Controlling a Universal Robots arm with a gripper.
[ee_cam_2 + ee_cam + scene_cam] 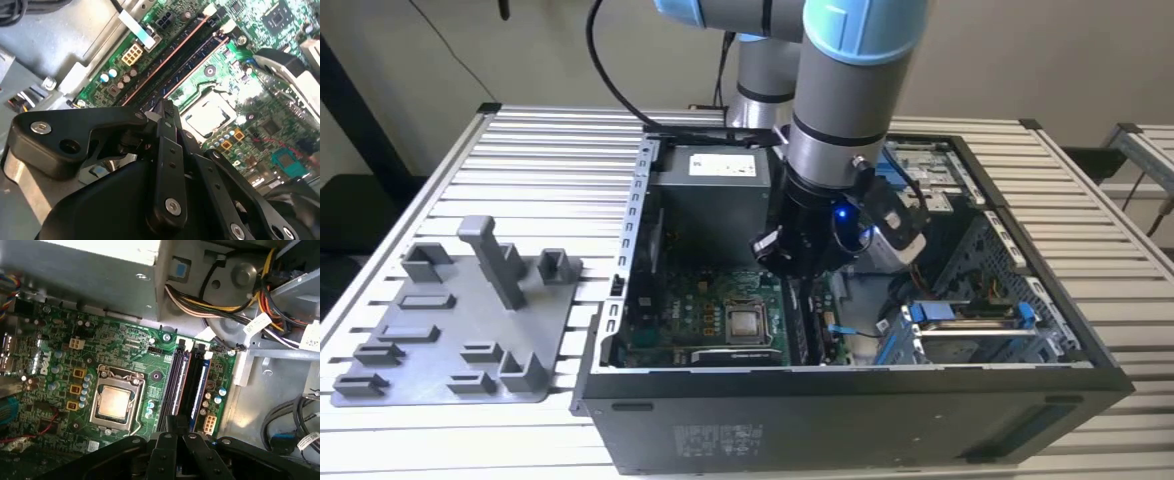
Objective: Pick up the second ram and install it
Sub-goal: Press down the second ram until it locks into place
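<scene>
Print in the open computer case: little of it legible

In the exterior view, a white label (724,163) lies on top of the grey power supply (707,195) at the far side of the case, and a pale block of small print (720,437) stands on the case's near black panel (854,430); neither can be made out. In the first wrist view, bold white lettering (42,362) is printed on the green motherboard (125,347) along with fine white markings by its parts. Here also white tags (256,323) with dark print hang on the cable bundle, and a blue sticker (180,269) sits on the grey metal housing.
</scene>
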